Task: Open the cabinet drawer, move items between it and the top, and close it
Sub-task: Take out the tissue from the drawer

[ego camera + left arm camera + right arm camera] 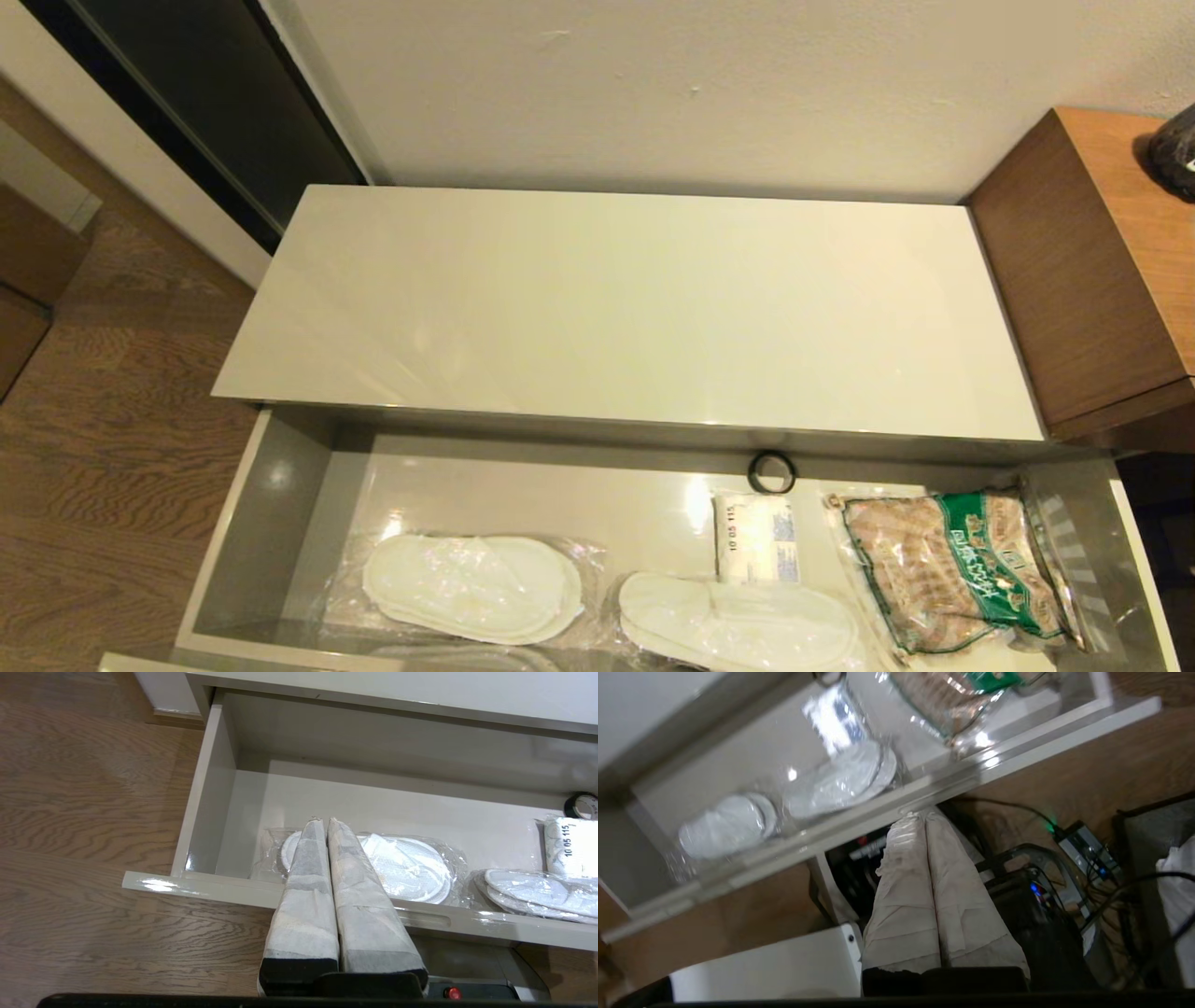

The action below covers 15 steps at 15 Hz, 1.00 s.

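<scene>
The wide pale grey-beige drawer (280,485) stands pulled out below the bare cream top (635,308). Inside lie one wrapped slipper pair (471,588) at the left, a second pair (738,625) in the middle, and the tissue pack (756,539) just behind that second pair. Neither arm shows in the head view. My left gripper (321,821) is shut and empty, its tips above the left slipper pair (411,868), reaching over the drawer's front edge (210,889). My right gripper (917,815) is shut and empty, just outside and below the drawer's front edge (859,826).
A green-labelled snack bag (962,569) fills the drawer's right end, and a small black ring (772,472) lies at the back. A taller brown wooden unit (1092,271) stands right of the cabinet. Wooden floor (103,448) lies to the left. Robot base, cables and electronics (1083,858) sit under the drawer front.
</scene>
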Available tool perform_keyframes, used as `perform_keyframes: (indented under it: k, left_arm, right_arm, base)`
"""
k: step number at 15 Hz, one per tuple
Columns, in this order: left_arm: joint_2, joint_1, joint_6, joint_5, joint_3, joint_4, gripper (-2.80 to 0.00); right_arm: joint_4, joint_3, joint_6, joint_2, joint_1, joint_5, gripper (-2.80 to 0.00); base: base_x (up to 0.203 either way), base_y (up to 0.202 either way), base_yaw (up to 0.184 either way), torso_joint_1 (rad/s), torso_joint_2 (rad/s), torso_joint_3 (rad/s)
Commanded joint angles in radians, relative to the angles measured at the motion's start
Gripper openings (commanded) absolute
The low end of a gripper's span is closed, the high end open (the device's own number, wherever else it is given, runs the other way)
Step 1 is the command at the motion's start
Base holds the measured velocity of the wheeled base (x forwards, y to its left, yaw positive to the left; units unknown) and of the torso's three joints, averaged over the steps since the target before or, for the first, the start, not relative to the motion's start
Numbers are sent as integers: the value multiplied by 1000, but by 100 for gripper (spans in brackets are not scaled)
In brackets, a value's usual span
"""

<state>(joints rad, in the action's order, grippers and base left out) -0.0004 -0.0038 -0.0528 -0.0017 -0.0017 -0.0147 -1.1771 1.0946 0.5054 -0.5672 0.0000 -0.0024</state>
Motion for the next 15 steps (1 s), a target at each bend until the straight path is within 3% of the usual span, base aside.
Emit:
perform_keyframes:
  k: [1,4,8,15]
  left_arm:
    - [0,1,-1,0,0,-1,-280]
    - [0,1,-1,0,0,-1,-280]
    - [0,1,-1,0,0,-1,-280]
    - [1,1,-1,0,0,-1,-280]
  right_arm:
    - [27,-107,-34,-51,1,37,-280]
    - [296,-320,-127,-132,3,121,-280]
    - [559,-460,-152,-324,3,168,-280]
    - [657,-488,-151,-408,2,197,-280]
  base:
    - [0,0,0,0,0,0]
    - [0,0,0,0,0,0]
    - [0,0,0,0,0,0]
    - [0,0,0,0,0,0]
